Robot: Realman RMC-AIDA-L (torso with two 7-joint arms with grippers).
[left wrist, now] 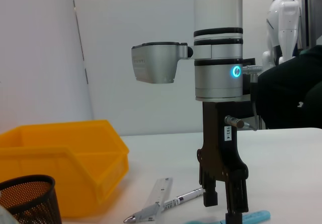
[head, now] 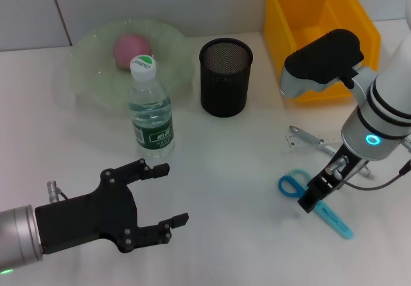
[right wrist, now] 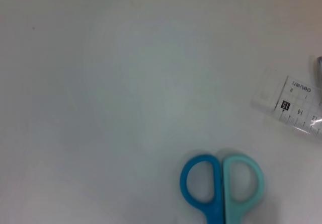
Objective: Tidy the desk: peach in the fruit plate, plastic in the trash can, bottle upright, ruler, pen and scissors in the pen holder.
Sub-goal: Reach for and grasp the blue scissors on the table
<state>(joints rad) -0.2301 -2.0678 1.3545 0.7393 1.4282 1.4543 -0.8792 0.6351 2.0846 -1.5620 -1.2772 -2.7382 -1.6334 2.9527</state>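
My right gripper down over scissors, jaws' state unclear; left gripper jaws spread, empty.

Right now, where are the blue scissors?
In the head view the scissors lie on the table's right side, right under the right hand, with the ruler just behind them.
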